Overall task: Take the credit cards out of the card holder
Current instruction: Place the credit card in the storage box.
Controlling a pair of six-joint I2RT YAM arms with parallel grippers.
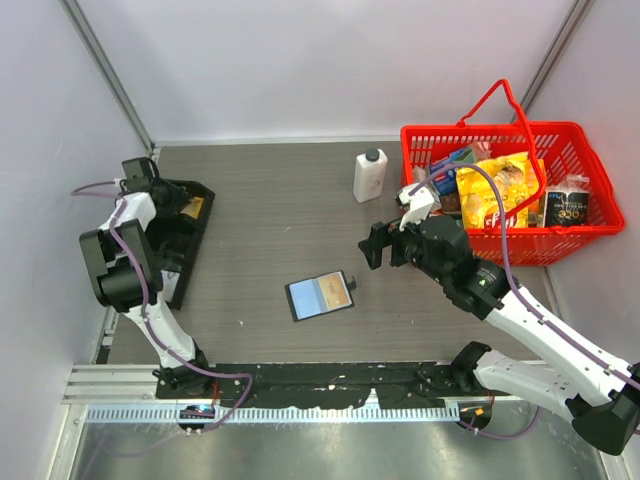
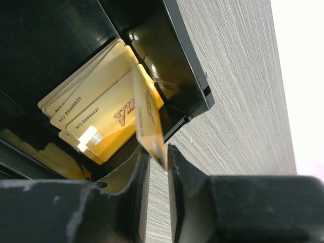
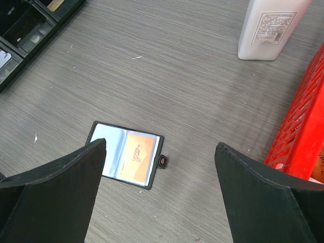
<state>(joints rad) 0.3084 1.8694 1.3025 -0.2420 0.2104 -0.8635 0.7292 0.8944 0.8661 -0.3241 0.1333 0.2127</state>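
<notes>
The card holder (image 1: 320,295) (image 3: 126,154) lies open on the table's middle, a black bifold with a snap tab. One half shows a light blue face, the other an orange credit card (image 3: 137,157). My right gripper (image 1: 375,245) (image 3: 161,146) hovers open above and to the right of it, nothing between its fingers. My left gripper (image 1: 188,206) (image 2: 158,154) is over the black tray (image 2: 187,76) at far left. Its jaws stand slightly apart, and a blurred yellow card (image 2: 149,124) stands on edge at their tips, leaning on the right finger. Several yellow cards (image 2: 96,116) lie stacked in the tray compartment below.
A red basket (image 1: 560,200) (image 3: 304,126) full of packaged goods stands at the back right. A white bottle (image 1: 369,175) (image 3: 271,28) stands just left of it. The long black tray (image 1: 185,250) runs along the table's left edge.
</notes>
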